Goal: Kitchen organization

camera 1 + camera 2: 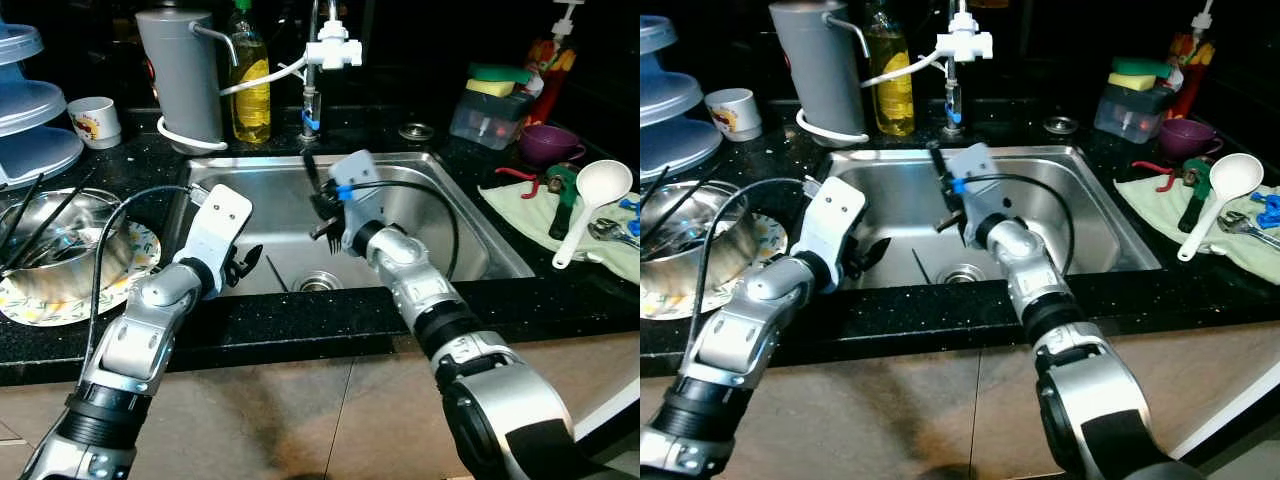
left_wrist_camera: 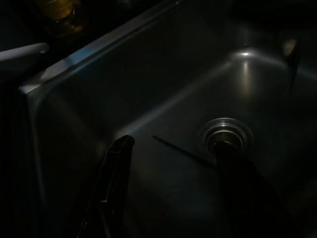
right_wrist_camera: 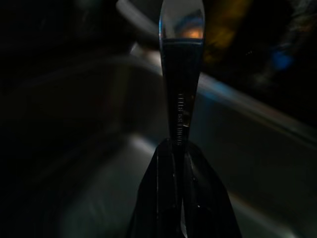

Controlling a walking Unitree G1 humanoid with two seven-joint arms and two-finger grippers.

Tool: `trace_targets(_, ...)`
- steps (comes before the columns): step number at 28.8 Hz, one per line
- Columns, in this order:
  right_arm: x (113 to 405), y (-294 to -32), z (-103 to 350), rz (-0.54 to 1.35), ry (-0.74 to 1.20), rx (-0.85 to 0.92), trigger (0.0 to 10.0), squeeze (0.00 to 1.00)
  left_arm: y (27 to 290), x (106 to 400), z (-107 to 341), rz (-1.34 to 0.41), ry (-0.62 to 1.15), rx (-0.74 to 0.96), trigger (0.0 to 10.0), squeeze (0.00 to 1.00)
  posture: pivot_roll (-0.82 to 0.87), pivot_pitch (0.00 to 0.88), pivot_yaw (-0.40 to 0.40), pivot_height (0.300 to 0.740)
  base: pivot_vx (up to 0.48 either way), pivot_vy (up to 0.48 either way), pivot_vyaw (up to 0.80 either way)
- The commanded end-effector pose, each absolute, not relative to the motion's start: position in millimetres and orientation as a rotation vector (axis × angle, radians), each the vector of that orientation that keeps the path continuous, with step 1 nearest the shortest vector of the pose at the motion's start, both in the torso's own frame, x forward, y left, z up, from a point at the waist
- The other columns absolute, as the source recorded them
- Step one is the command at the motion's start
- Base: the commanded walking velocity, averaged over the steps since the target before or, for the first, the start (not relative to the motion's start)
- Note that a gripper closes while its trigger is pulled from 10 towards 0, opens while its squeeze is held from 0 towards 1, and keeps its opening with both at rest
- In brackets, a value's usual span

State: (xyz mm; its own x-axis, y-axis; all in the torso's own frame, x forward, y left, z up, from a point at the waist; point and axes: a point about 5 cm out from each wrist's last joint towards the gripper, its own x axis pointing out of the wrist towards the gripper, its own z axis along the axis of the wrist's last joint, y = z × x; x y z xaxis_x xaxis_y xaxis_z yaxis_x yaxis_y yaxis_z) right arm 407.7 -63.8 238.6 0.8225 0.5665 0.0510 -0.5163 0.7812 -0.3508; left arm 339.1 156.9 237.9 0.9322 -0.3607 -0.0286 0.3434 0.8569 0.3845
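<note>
Over the steel sink (image 1: 470, 235), the right gripper (image 1: 322, 205) has its jaws clenched on a fork (image 3: 181, 74): the handle runs up toward 12 o'clock past the fingers, and the tines poke out toward 7 o'clock beneath the wrist. The fork hangs in the air above the basin, clear of the floor and walls. The left gripper (image 1: 243, 265) hovers at the sink's 9 o'clock side, jaws released and empty, its fingers (image 2: 116, 171) spread above the basin floor near the drain (image 2: 224, 136). A thin dark stick (image 1: 277, 273) lies on the basin floor just beside the drain, at its 10 o'clock. On the black tabletop (image 1: 300, 325), a metal bowl (image 1: 60, 240) sits at the sink's 9 o'clock, a grey jug (image 1: 180, 75) and yellow soap bottle (image 1: 250, 85) at 11 o'clock, and a white ladle (image 1: 595, 200) on a cloth at 3 o'clock.
</note>
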Motion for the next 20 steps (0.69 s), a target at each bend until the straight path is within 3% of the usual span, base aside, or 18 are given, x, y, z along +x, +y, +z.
trace_targets(1,407,-58,236,0.614,-0.146,-0.404,10.0,0.0,162,335,235,-0.382,-0.012,0.405,10.0,0.0,0.01,0.165,-0.053,0.74,0.0,0.0,0.0)
trace_targets(10,410,-61,221,0.597,-0.058,-0.592,10.0,0.0,169,325,239,-0.418,0.034,0.364,10.0,0.0,0.03,0.172,-0.067,0.74,0.0,0.0,0.0)
trace_targets(20,413,-79,214,0.532,0.004,-0.631,10.0,0.0,167,319,237,-0.45,0.066,0.359,10.0,0.0,0.03,0.172,-0.065,0.74,0.0,0.0,0.0)
